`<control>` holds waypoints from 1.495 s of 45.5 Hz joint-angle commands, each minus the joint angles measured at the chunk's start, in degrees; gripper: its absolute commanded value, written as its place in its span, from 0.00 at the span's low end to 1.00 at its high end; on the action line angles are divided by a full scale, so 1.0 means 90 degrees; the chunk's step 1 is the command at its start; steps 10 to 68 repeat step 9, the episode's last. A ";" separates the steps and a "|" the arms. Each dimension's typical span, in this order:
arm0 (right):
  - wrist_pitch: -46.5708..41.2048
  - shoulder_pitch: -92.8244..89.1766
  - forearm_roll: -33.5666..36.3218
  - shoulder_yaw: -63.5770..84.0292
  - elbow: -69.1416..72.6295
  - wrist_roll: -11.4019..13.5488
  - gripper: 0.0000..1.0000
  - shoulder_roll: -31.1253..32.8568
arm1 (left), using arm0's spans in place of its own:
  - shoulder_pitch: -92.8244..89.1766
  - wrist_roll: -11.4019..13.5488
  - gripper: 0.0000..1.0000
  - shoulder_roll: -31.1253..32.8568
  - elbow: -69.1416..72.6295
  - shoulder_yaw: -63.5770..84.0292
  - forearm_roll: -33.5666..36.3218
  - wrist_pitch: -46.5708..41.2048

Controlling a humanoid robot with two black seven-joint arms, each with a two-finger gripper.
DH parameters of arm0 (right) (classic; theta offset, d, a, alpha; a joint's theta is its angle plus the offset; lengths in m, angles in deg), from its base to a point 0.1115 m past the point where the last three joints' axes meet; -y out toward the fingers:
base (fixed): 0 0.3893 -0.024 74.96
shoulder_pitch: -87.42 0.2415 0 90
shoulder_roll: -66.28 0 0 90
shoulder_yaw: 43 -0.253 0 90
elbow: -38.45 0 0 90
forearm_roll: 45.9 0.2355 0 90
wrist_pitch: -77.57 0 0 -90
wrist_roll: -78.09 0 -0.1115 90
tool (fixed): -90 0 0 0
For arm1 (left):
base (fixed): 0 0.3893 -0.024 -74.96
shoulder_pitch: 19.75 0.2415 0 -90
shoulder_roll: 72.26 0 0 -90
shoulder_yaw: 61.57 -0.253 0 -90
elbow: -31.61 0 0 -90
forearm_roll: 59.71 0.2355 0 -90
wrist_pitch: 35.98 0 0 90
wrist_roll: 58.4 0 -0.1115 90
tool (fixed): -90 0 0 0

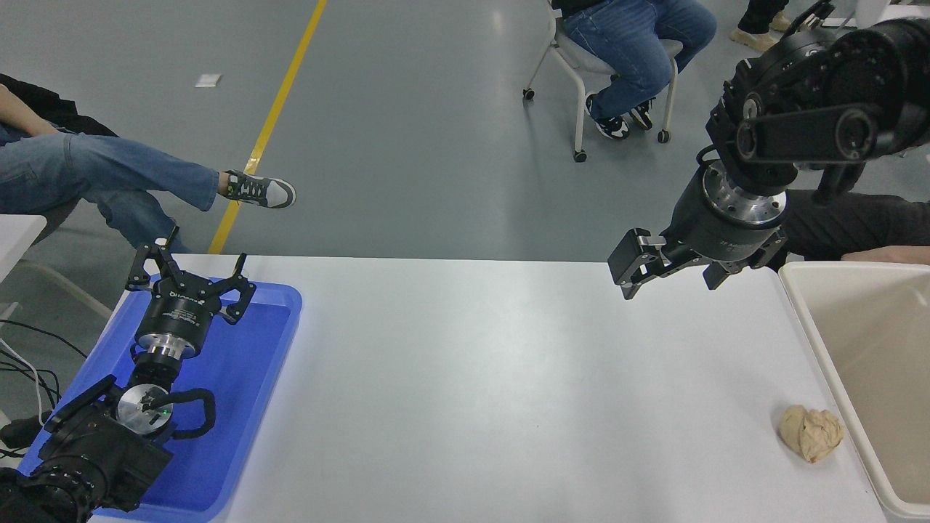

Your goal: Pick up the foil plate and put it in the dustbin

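Over the blue tray (240, 407) hangs the left pincer (190, 274), spread.

I am looking through a single head camera set high on my side of the white table (465, 378), facing forward and down across it to the grey floor beyond. It is sitting far enough back that my left arm is entering at the lower left corner and my right arm from the upper right edge.
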 commanded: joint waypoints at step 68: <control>-0.0001 0.0003 0.0018 0.0089 0.0017 -0.0001 1.00 0.0158 | 0.0000 0.0000 1.00 -0.0008 0.0000 0.0000 0.0000 0.0000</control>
